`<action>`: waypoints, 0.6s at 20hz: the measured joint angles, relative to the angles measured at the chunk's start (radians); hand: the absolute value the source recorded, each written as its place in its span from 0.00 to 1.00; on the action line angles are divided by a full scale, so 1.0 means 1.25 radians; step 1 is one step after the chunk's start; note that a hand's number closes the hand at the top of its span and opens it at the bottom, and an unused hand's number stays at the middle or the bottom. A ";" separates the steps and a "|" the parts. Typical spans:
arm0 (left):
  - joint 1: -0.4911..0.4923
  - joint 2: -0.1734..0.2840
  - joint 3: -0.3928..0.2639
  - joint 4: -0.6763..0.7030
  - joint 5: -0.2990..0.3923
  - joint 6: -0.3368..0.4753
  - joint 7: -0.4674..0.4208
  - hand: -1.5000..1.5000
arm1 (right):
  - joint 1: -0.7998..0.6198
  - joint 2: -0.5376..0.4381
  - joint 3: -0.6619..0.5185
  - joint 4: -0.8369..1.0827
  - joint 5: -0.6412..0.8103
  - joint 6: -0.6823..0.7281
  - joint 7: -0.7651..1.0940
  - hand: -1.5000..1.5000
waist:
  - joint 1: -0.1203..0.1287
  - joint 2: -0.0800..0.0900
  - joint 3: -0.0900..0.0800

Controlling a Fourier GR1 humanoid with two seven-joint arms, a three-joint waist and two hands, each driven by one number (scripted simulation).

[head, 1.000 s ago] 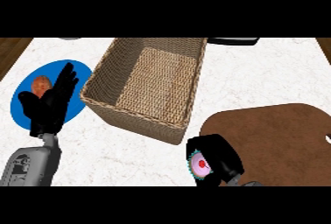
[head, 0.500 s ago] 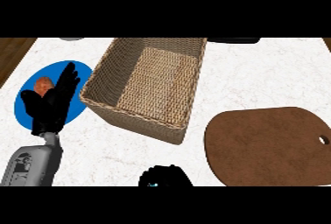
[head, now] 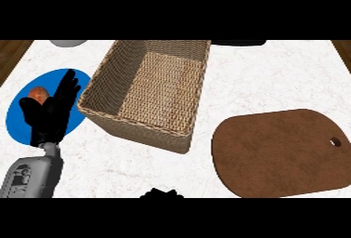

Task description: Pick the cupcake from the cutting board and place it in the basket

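Cutting board (head: 281,153) at lower right seen bare; basket (head: 147,90) at centre holds nothing. Cupcake not visible. Right hand (head: 161,194) at bottom edge: state undeterminable. Left hand (head: 51,111) open, resting. Placement not done.

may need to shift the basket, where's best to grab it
Probably the rim of the basket's left long wall, coming from above. The top is open and the wall is thin, so the thumb can go inside and the fingers outside. The open left hand is beside that wall.
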 measured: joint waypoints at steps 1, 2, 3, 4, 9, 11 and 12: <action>0.000 0.001 0.002 0.000 0.000 0.000 0.001 0.50 | -0.010 -0.005 0.007 0.001 0.008 -0.016 0.018 1.00 | -0.002 -0.001 0.000; -0.002 0.001 0.002 0.003 -0.002 0.003 0.001 0.50 | -0.019 -0.010 0.013 0.002 0.019 -0.032 0.034 1.00 | -0.004 -0.001 -0.001; -0.004 0.003 0.004 0.004 -0.001 0.003 0.003 0.50 | -0.027 -0.014 0.018 0.003 0.029 -0.049 0.049 1.00 | -0.005 -0.001 -0.001; -0.003 0.002 0.003 0.002 -0.002 0.004 0.006 0.50 | -0.034 -0.017 0.022 0.003 0.039 -0.065 0.063 1.00 | -0.005 -0.001 -0.001; 0.003 -0.001 -0.001 0.001 -0.002 0.001 0.000 0.50 | -0.053 -0.026 0.028 0.005 0.084 -0.141 0.112 1.00 | -0.002 0.000 -0.001; 0.003 0.003 0.000 -0.001 -0.002 -0.001 0.001 0.50 | -0.058 -0.028 0.026 0.005 0.109 -0.157 0.129 1.00 | -0.001 0.000 -0.001; 0.000 0.006 0.003 -0.001 -0.001 -0.002 0.002 0.50 | -0.061 -0.029 0.025 0.006 0.123 -0.162 0.137 1.00 | 0.000 0.001 -0.001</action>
